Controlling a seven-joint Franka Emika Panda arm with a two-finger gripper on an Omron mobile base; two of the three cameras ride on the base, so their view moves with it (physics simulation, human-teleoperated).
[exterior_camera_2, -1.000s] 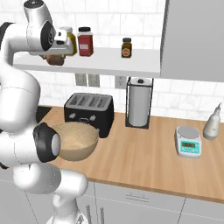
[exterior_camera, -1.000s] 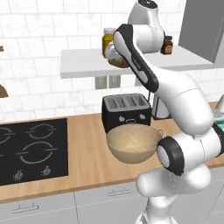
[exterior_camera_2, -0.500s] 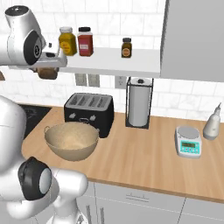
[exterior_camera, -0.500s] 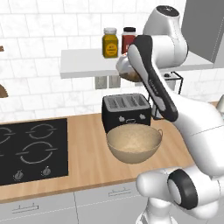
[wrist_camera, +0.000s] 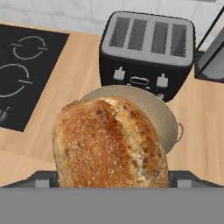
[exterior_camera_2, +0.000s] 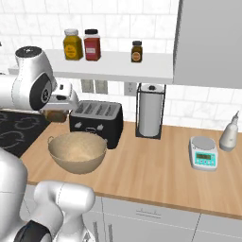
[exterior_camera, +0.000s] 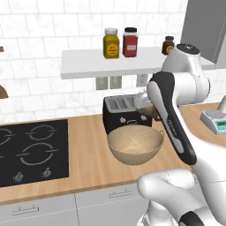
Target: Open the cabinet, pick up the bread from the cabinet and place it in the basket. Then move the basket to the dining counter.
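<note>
My gripper (exterior_camera_2: 57,112) is shut on the bread (wrist_camera: 111,142), a golden-brown crusty piece that sits between the fingers. It hangs in the air well above the near side of the basket (exterior_camera_2: 77,151), in front of the toaster. In the left base view the bread (exterior_camera: 148,110) shows above the far rim of the basket (exterior_camera: 134,145), which is a round tan bowl standing on the wood counter. From the hand, the basket (wrist_camera: 164,116) shows below and behind the bread. The grey cabinet (exterior_camera_2: 208,42) is at the upper right. The dining counter is out of view.
A black toaster (exterior_camera_2: 97,120) stands right behind the basket. A black cooktop (exterior_camera: 31,150) lies to the left. A paper towel holder (exterior_camera_2: 150,111), a scale (exterior_camera_2: 204,152) and a bottle (exterior_camera_2: 229,134) stand to the right. Jars (exterior_camera: 118,43) sit on the shelf above.
The arm has come down from shelf height with the bread in the gripper, to well above the basket's rim. The basket has not moved.
</note>
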